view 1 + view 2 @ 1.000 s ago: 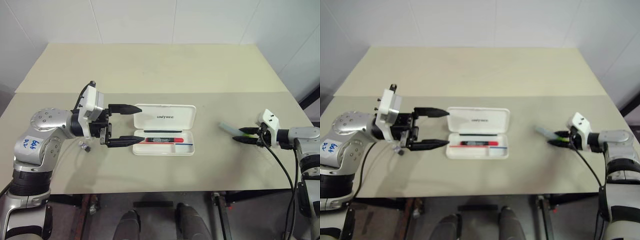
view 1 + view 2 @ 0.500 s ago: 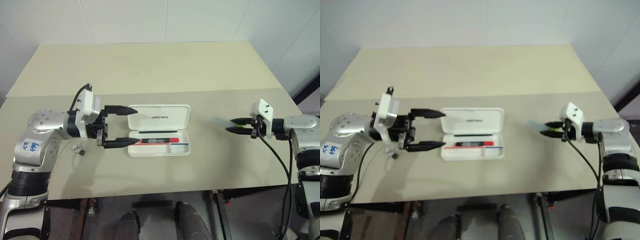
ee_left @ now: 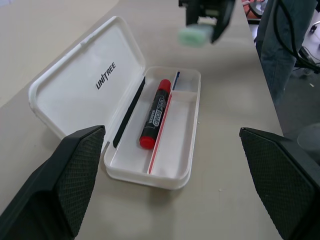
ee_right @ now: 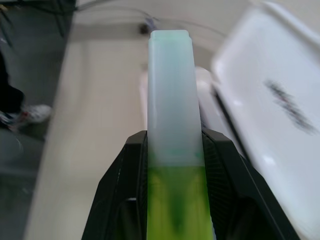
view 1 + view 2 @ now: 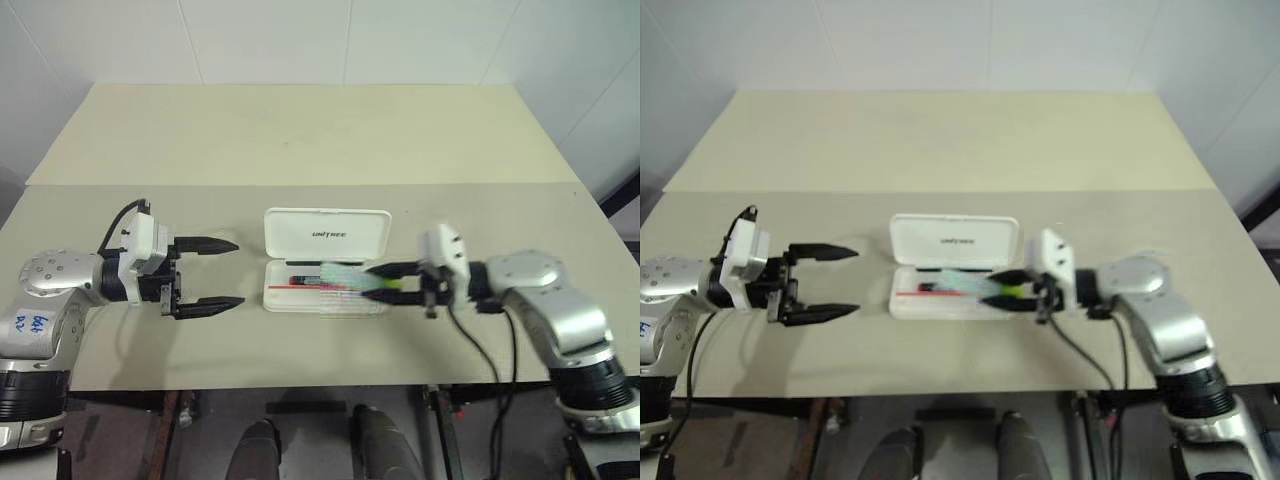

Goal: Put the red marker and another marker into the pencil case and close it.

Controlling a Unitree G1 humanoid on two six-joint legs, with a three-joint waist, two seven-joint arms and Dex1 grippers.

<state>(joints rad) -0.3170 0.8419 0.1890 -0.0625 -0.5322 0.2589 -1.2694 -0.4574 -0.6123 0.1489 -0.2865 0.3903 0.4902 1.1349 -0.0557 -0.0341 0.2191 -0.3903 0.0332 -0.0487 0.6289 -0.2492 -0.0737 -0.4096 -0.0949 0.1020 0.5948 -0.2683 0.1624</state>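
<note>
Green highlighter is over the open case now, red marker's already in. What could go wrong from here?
The right gripper grips the green highlighter at its green end, so the clear cap end may tilt and catch the pencil case rim. The red marker fills one channel; landing on it could stop the lid closing. The open left gripper sits off the case, so a push could slide it.

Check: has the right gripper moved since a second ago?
Yes. The right gripper, shut on the green highlighter, swung in from the table's right side to over the open pencil case.

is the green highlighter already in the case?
No, the green highlighter is clamped between the right gripper's fingers above the open pencil case, where only the red marker lies.
</note>
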